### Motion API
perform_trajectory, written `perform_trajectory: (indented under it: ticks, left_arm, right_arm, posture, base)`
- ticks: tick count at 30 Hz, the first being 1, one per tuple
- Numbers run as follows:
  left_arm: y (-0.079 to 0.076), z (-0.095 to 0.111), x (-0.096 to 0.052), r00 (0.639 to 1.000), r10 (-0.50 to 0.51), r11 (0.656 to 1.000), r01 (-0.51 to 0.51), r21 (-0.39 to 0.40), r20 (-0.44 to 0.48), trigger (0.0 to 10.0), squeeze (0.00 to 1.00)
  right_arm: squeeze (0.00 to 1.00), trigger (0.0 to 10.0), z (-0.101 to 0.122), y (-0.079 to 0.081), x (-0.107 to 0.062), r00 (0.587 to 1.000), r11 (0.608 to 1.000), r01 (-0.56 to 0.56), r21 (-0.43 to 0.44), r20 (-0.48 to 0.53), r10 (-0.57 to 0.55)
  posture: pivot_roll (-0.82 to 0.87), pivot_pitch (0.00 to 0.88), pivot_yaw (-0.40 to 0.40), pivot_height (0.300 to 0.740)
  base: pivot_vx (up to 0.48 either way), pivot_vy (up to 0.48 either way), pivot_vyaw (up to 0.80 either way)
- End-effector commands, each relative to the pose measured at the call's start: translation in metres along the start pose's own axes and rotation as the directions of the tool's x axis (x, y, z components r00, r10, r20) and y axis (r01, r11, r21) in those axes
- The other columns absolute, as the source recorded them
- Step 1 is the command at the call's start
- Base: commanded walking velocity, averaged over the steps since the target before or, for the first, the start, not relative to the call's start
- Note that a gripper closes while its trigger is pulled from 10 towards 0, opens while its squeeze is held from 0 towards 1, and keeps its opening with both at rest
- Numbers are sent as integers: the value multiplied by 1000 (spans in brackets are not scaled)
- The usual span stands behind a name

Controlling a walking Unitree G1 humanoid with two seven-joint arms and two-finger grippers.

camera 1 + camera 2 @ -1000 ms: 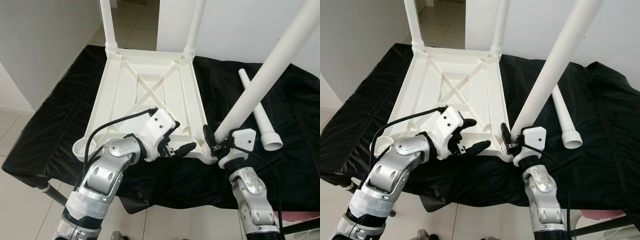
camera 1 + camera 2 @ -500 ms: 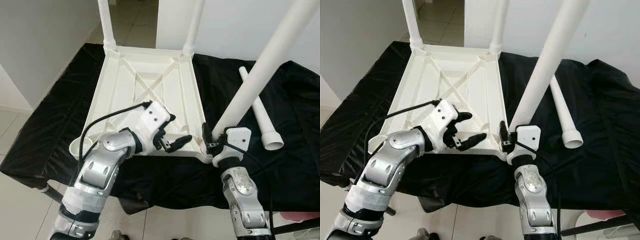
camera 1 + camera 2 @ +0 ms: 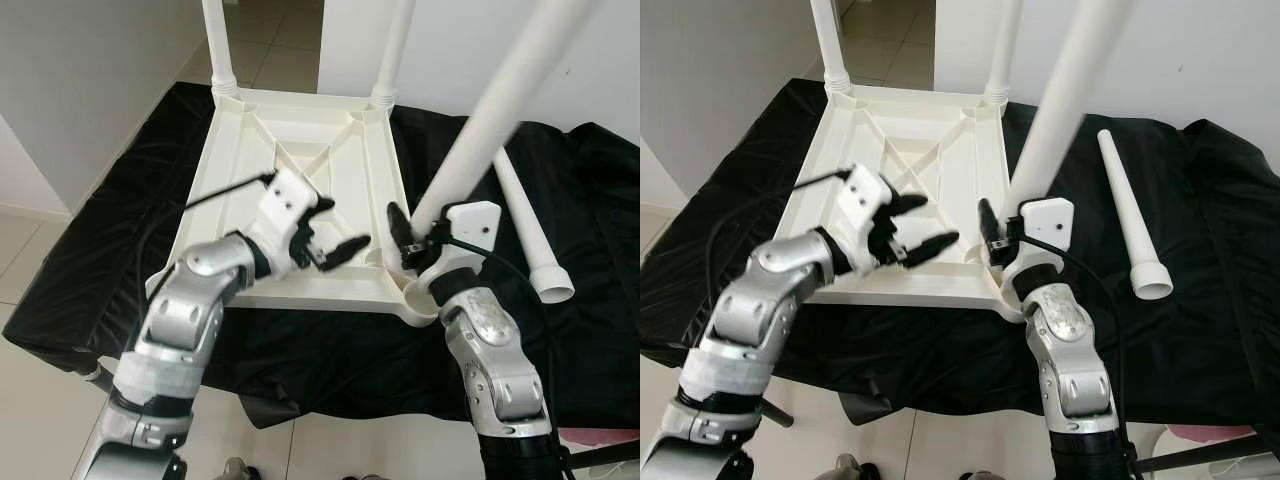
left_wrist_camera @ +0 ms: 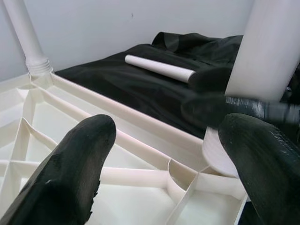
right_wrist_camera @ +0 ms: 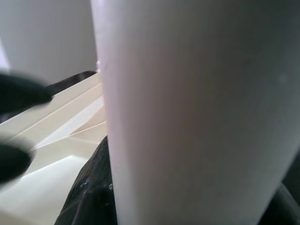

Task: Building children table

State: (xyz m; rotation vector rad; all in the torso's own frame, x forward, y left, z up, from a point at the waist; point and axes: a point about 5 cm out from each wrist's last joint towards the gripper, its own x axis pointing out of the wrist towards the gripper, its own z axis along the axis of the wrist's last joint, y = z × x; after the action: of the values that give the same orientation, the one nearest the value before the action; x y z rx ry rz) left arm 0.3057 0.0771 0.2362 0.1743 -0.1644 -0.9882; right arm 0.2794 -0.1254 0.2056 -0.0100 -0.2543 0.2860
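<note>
Head views, tabletop: white plastic children's tabletop [image 3: 300, 190] lies upside down on a counter draped in black cloth [image 3: 110, 230], ribbed underside up, two legs [image 3: 215, 45] already standing in the far corner sockets.
Head views, left claw: left claw [image 3: 330, 240] hovers over the near part of the tabletop's underside, fingers apart and clamped on nothing; compared with a second ago it sits higher and further in over the ribs, away from the near edge.
Head views, right claw: right claw [image 3: 418, 245] is clamped on the lower end of a third white leg [image 3: 490, 110], which slants up and away to the robot's right; its foot stands just above the near right corner socket [image 3: 418, 295]. Since the earlier frames this claw and the leg's foot have come further in over the corner, and the leg now stands steeper.
Head views, spare leg: fourth leg [image 3: 1127, 215] lies flat on the cloth to the right of the tabletop, wide end toward the robot, as before.
Left wrist view: two black fingers [image 4: 70, 168] stand wide apart over the ribs; beyond them the near right corner socket [image 4: 220, 154], the held leg [image 4: 272, 51], the spare leg [image 4: 159, 68] on the cloth and one far leg [image 4: 28, 37].
Right wrist view: held leg [image 5: 197, 112] stands close and blurred before the camera, with the tabletop's pale ribs [image 5: 65, 136] behind and the left claw's dark fingers [image 5: 18, 91] blurred at the edge.
</note>
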Motion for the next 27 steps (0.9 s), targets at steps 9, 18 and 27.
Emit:
perform_trajectory:
  ticks: [9, 18, 27]
  left_arm:
    - [6, 11, -3, 996, -78, 997, 79, -23, 51, 10000, 400]
    - [-3, 39, 10, 965, -195, 980, 200, -14, 173, 10000, 0]
    - [-8, 71, 17, 899, -293, 936, 339, -94, 326, 10000, 0]
  right_arm:
    - [0, 10000, -6, -22, 10, 985, 996, -66, -65, -164, 54]
    - [0, 10000, -19, -13, 13, 949, 981, -176, -85, -279, 146]
    - [0, 10000, -21, -6, 15, 925, 962, -259, -91, -312, 219]
  posture:
    - [-8, 55, -45, 740]
    - [1, 41, -51, 740]
    - [1, 32, -51, 740]
  base:
    - [0, 0, 0]
    - [0, 0, 0]
    - [0, 0, 0]
